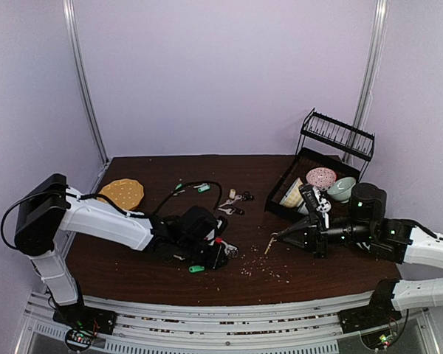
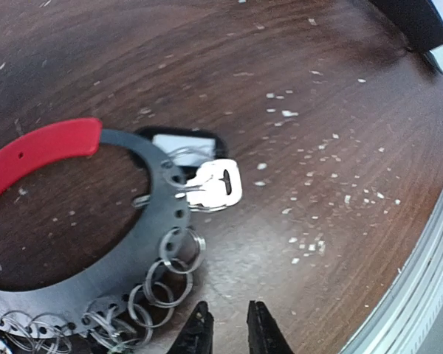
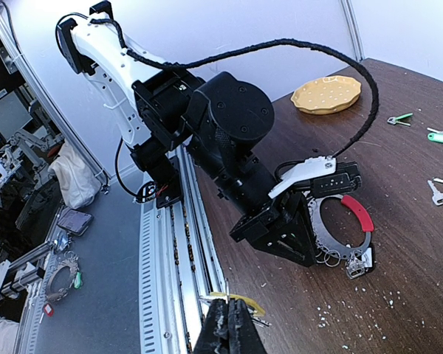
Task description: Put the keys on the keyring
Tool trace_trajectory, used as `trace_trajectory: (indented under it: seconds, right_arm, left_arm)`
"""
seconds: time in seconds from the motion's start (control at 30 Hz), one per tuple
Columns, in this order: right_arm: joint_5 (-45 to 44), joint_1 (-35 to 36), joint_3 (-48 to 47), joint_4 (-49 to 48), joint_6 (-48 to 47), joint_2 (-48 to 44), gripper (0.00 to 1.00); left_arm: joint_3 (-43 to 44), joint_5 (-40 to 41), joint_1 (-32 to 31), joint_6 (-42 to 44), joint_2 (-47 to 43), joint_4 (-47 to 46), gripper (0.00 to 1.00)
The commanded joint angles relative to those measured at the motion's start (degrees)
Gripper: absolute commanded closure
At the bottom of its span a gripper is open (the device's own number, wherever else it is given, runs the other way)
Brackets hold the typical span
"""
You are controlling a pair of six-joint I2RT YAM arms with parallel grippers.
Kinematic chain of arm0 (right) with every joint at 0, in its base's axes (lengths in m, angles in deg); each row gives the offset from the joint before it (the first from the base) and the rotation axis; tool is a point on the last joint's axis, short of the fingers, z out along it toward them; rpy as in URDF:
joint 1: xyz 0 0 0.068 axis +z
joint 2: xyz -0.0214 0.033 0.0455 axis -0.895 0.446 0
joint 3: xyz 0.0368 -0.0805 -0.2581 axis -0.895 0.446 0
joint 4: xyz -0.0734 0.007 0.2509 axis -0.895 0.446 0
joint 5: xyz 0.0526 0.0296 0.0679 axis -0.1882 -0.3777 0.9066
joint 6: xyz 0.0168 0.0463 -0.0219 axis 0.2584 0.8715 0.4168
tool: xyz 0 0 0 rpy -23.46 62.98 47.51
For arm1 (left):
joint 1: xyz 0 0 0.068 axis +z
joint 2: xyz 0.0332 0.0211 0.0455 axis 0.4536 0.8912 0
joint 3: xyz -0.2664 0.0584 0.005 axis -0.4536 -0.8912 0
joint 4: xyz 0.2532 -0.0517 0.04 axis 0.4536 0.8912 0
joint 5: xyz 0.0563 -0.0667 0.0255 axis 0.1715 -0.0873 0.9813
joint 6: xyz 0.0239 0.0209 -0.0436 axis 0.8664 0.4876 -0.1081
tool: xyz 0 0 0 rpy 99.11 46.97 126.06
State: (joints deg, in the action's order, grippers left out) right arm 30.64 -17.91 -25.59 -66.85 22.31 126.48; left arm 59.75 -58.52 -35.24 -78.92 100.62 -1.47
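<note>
The white, black-jointed left arm [image 1: 107, 221] reaches from its base at the near edge of the dark brown wooden table [image 1: 133, 276] and runs low across the table's near middle, with the wrist bent downward. The left pincer [image 2: 229, 333] points down close over the table. Its black fingertips [image 2: 198, 332] are slightly parted, and bare wood shows between them. The right arm [image 1: 428, 251] lies almost level over the table's right side, forearm stretched toward the table's centre. The right pincer [image 3: 226, 328] is closed tight on a small yellow-tagged key [image 3: 240, 301].
</note>
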Motion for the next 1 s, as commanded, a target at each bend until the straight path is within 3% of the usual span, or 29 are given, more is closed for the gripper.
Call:
trace_trajectory:
  seconds: [0.0, 0.7, 0.97]
  right_arm:
    - [0.3, -0.2, 0.5, -0.7, 0.2, -0.4, 1.0]
    - [0.4, -0.2, 0.8, -0.8, 0.5, 0.1, 1.0]
    - [0.5, -0.2, 0.8, -0.7, 0.8, 0.1, 1.0]
  left_arm:
    - [-2.2, -1.2, 1.6, -3.6, 0.5, -2.0, 0.81]
    - [-0.9, 6.1, 2.1, -0.1, 1.4, 4.1, 0.77]
    - [2.9, 10.2, 3.4, 5.9, 1.7, 7.7, 0.74]
